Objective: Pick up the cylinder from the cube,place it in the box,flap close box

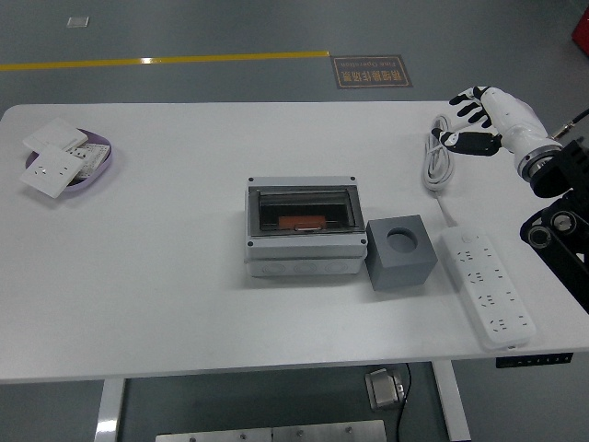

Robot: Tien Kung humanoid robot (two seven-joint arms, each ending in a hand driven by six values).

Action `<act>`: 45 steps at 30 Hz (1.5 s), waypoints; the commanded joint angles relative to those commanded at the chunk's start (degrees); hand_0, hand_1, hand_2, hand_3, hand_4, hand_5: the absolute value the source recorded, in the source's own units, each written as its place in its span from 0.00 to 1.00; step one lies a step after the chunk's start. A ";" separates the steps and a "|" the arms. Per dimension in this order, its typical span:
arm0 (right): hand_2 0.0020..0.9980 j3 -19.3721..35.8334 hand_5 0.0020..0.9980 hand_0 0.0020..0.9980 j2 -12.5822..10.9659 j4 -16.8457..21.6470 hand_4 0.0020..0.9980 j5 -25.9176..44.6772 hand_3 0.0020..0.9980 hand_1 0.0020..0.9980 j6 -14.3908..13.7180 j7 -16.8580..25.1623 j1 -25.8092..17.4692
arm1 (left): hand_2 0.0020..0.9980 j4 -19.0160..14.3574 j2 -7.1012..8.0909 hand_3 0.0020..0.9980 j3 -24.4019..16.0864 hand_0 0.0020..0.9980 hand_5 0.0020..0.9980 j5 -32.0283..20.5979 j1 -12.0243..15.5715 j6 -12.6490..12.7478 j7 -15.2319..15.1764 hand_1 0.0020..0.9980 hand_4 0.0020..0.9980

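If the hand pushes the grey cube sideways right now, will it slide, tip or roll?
The cube would probably slide: it sits flat on the table and has no round side to roll on. It looks about as wide as tall, so tipping seems unlikely. The empty hole on top hints that it may be lighter than it looks.
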 joint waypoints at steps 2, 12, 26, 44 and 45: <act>0.69 0.28 0.42 0.73 0.26 -0.17 0.77 -1.37 0.70 0.67 -0.33 0.46 -0.18 | 0.57 0.00 0.05 0.60 -0.07 0.58 0.09 0.05 0.05 -0.01 0.02 0.62 0.67; 0.69 6.38 0.42 0.73 3.35 -1.47 0.77 5.93 0.70 0.67 -4.51 8.28 -4.45 | 0.57 0.03 0.43 0.60 -0.28 0.58 0.09 0.38 0.47 -0.01 0.14 0.62 0.67; 0.66 10.92 0.37 0.71 8.03 -4.48 0.77 32.92 0.67 0.65 -5.26 25.63 -11.06 | 0.57 0.03 0.22 0.60 -1.07 0.59 0.09 0.41 1.04 0.00 0.14 0.62 0.67; 0.65 12.11 0.27 0.66 8.10 -3.21 0.89 48.60 0.64 0.64 -4.63 29.21 -12.69 | 0.57 0.10 -0.41 0.60 -2.98 0.59 0.09 1.78 0.79 -0.03 0.20 0.62 0.67; 0.65 12.20 0.27 0.66 8.11 -3.25 0.89 48.63 0.64 0.64 -4.69 29.23 -12.73 | 0.57 0.10 -0.36 0.60 -3.01 0.59 0.09 1.78 0.73 -0.02 0.21 0.62 0.67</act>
